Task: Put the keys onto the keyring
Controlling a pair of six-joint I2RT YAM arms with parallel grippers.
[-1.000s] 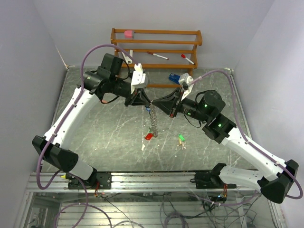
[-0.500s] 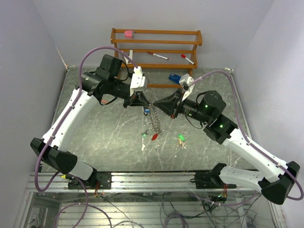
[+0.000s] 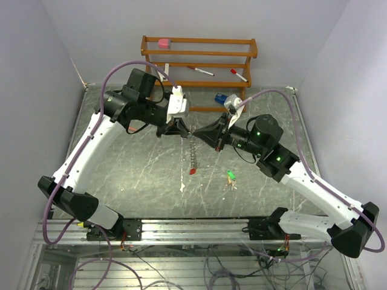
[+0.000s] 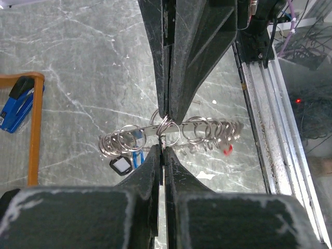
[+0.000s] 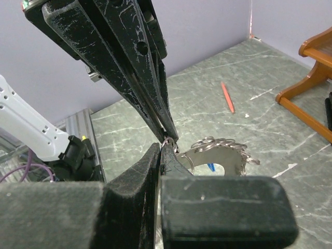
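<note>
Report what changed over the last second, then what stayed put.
The left hand closed onto the top of the keyring, which the right hand was already pinching. The right hand edged slightly downwards, and the hanging bunch swung a little. Unchanged: the right hand is shut as before, the green-tagged key lies on the table, and the rack stands at the back.

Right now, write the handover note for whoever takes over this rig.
Left gripper: shut, pinching the keyring at its top.
Right gripper: shut on the same spot, tip to tip with the left.
The keyring hangs from that pinch, a red-tagged key at its low end.
A green key lies loose on the table, on the right arm's side.
Done: several keys look threaded.
Left: at least the green key.
</note>
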